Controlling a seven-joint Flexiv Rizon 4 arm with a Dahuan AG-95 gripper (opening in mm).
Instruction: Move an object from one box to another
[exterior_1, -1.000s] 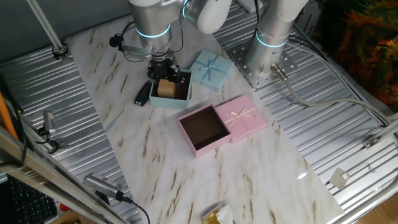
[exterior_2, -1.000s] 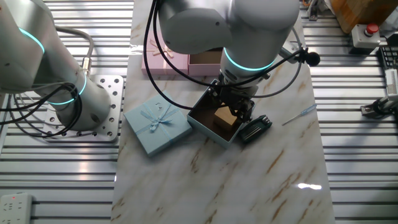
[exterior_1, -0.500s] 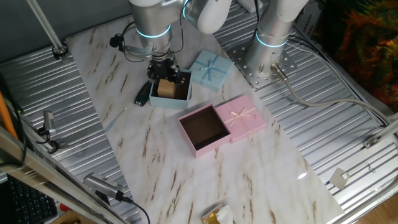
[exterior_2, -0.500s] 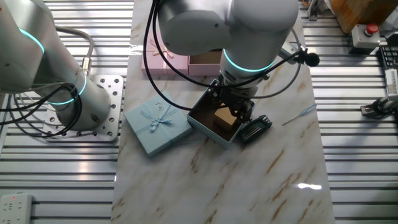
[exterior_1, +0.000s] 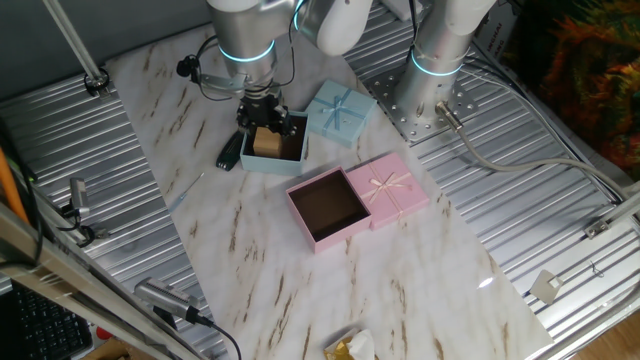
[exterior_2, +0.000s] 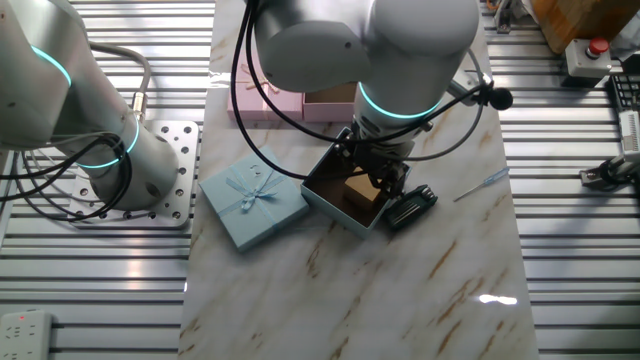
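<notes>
The tan block (exterior_1: 266, 143) lies inside the light-blue box (exterior_1: 262, 167) at the back left of the marble top. My gripper (exterior_1: 262, 122) reaches down into that box, and its dark fingers stand on either side of the block with the jaws apart. In the other fixed view the block (exterior_2: 359, 189) sits in the blue box (exterior_2: 330, 206) under the gripper (exterior_2: 378, 175). The pink box (exterior_1: 330, 238) is empty, showing its dark brown floor, and stands nearer the front; in the other view only its edge (exterior_2: 330, 96) shows behind the arm.
The blue bowed lid (exterior_1: 340, 110) lies right of the blue box, and the pink bowed lid (exterior_1: 392, 188) touches the pink box. A black object (exterior_1: 230, 150) lies left of the blue box. A yellowish wrapper (exterior_1: 350, 347) lies at the front edge. A second arm's base (exterior_1: 430, 90) stands at the back right.
The wrist has not turned over the blue box. The block and both boxes have not moved.
</notes>
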